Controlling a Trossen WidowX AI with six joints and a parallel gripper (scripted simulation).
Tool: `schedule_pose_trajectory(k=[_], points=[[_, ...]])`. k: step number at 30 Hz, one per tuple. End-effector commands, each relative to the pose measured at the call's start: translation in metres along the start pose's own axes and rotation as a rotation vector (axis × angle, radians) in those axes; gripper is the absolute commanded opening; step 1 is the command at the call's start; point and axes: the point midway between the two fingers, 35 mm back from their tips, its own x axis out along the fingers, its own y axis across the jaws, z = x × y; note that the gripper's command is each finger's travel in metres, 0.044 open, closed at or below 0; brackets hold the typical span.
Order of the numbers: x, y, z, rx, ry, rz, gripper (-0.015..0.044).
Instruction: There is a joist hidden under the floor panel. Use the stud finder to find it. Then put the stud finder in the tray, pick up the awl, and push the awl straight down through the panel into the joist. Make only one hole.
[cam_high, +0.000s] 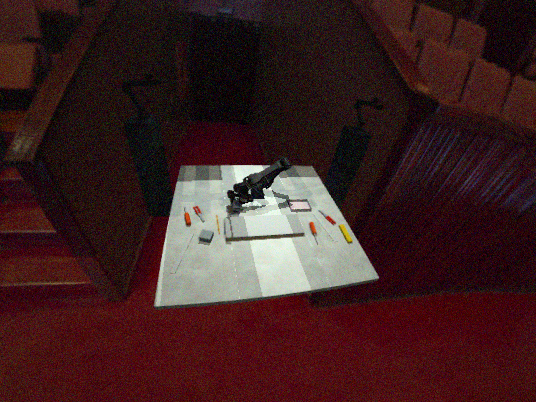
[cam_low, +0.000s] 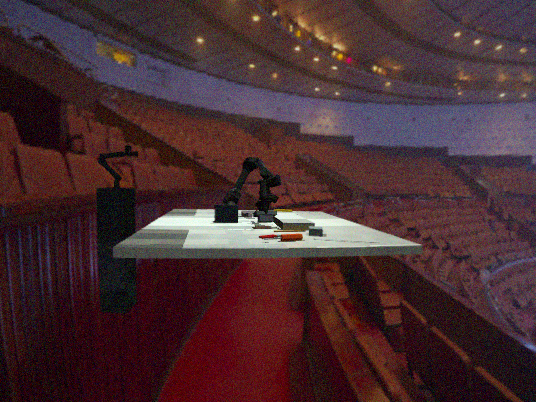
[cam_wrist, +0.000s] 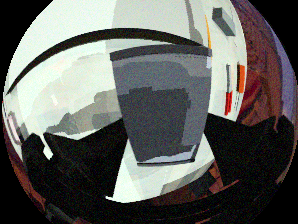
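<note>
Gripping a boxy, dark grey stud finder (cam_wrist: 159, 107), the gripper (cam_high: 234, 204) (cam_low: 266, 206) (cam_wrist: 165, 117) has its fingers parted widely, one on either side of it. In the wrist view the stud finder fills the centre of the frame, broader at its upper end, with a darker patch across its face and a pale strip at lower right. No brand or writing can be read. Left of centre in the top view, the gripper is near the upper left corner of the pale floor panel (cam_high: 265, 228) (cam_low: 295, 224).
</note>
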Motion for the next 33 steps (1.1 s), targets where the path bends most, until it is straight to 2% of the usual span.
schedule_pose_trajectory(k=[1, 33], points=[[0.0003, 0.001, -0.0007, 0.003, 0.006, -0.022, 0.0], [0.0, 0.0062, -0.0006, 0.02, -0.004, -0.188, 0.0]])
